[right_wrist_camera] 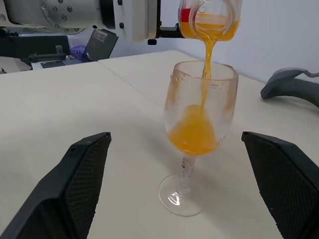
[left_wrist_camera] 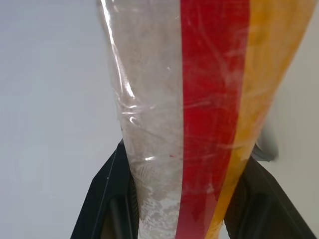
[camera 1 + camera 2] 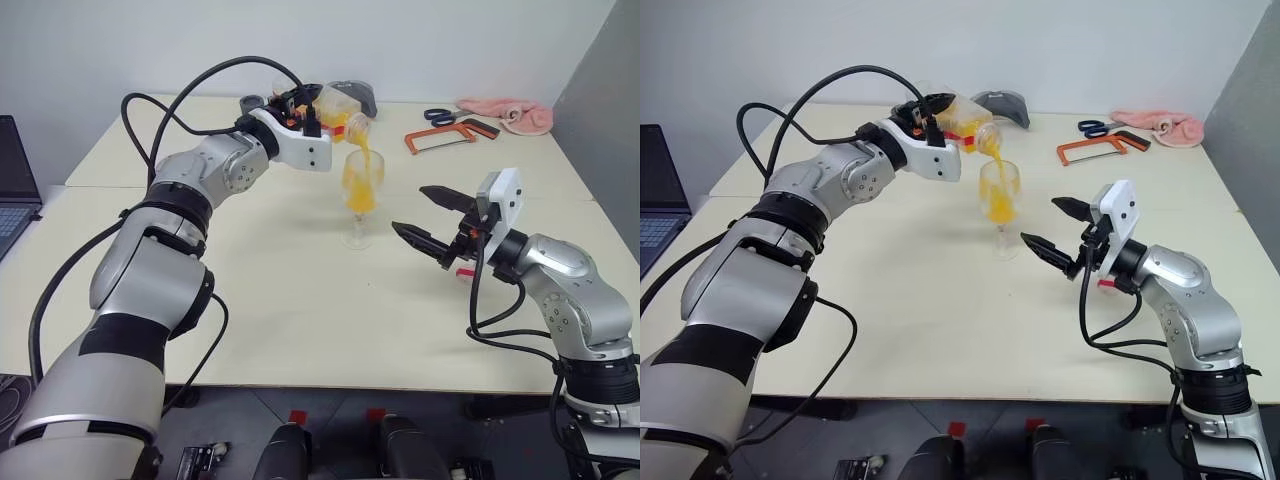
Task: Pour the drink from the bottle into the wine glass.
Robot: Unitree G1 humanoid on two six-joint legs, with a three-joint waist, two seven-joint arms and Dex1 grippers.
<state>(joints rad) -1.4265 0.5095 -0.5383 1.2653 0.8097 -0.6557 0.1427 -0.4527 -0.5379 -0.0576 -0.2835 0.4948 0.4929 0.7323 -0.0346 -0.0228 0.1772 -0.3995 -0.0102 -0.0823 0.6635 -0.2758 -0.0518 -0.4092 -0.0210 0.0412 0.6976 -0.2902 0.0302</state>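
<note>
The bottle (image 3: 338, 106) is held tipped over near the upper centre of the frame by the left gripper (image 3: 305, 112), whose black fingers (image 2: 107, 199) are pinched on its sides. Its open mouth is angled down just above the rim of the wine glass (image 3: 362, 195). A thin stream of the drink (image 1: 204, 59) is seen falling from the mouth into the bowl, where orange liquid is already pooled in the lower part, well below the rim. The glass is standing upright on the pale table (image 3: 270, 320), at centre frame.

The right gripper (image 3: 432, 215) is held to the right of the glass, level with the stem; its jaws are spread wide and nothing is touched by them.

The pouring step is judged to be under way, with a good part of the drink still left in the bottle. For a clean pour, the mouth should be kept centred over the bowl and the tilt increased only gradually, so that the stream is not thrown past the far rim. The glass should not be knocked by the bottle's neck, since it is unsupported on a narrow foot. The level in the bowl should be watched, and the bottle righted before the rim is approached.
</note>
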